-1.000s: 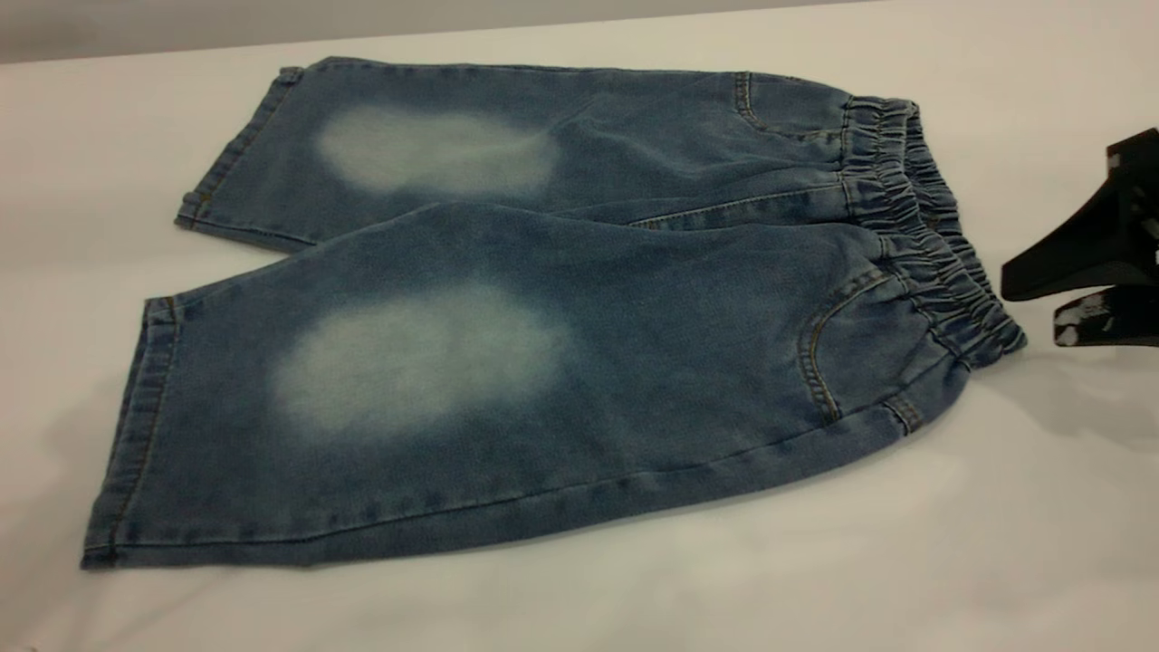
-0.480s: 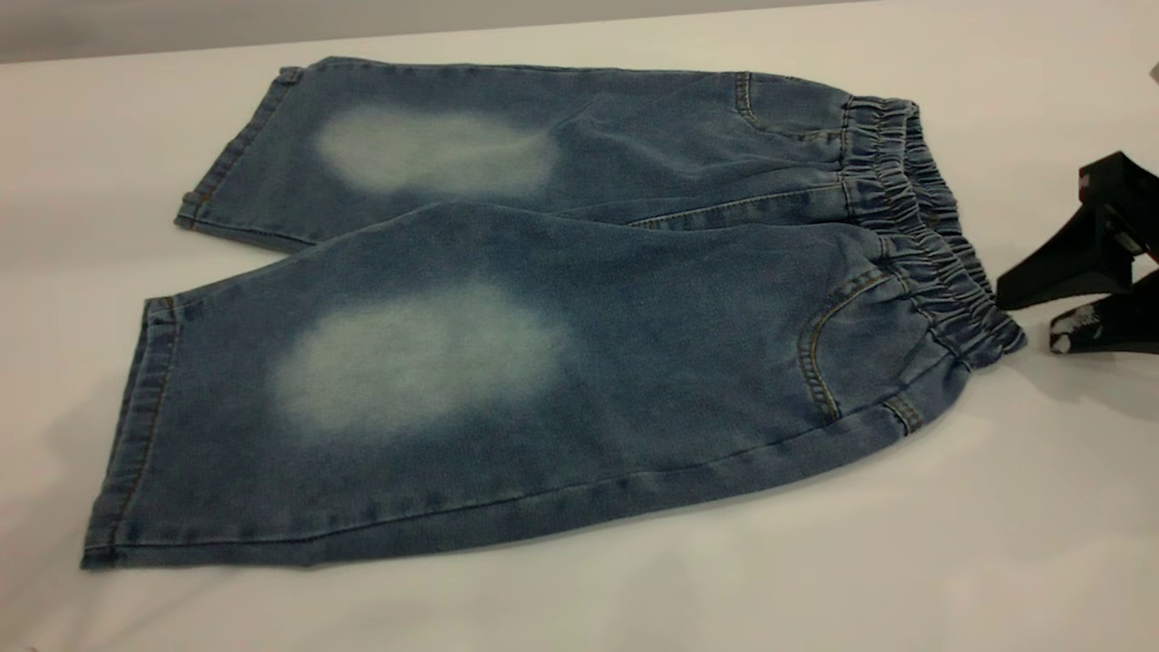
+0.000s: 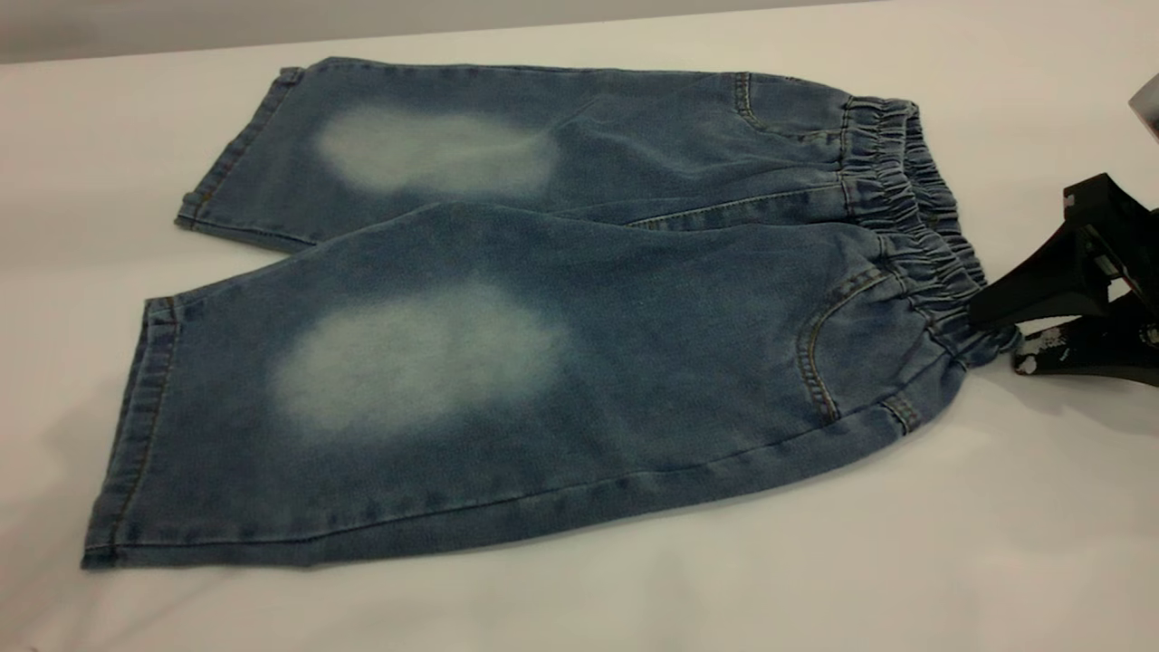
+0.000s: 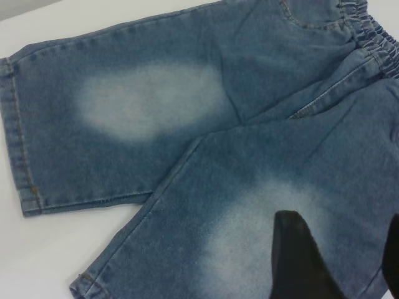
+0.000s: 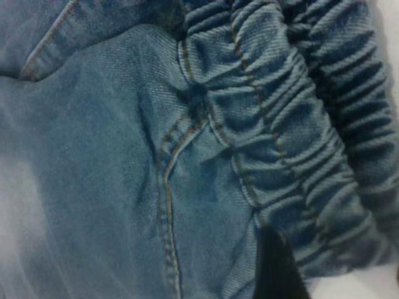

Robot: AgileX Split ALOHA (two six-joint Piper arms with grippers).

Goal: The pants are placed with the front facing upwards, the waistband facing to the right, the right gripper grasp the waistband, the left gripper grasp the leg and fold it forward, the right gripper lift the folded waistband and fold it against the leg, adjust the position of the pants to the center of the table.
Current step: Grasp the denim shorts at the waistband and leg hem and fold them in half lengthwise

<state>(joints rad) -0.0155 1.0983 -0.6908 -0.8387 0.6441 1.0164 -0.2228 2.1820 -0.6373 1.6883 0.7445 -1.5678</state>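
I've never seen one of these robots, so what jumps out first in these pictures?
A pair of blue denim pants lies flat across the white table, with two pale faded patches on the legs. At the right, the black right gripper stands open around the near end of the ruffled waistband.

Faded blue pants point(image 3: 543, 317), white table point(image 3: 634, 598)

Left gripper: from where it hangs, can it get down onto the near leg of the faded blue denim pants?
Probably yes. The left gripper hangs open above the near leg's pale knee patch, with nothing between. The right gripper is away at the ruffled waistband.
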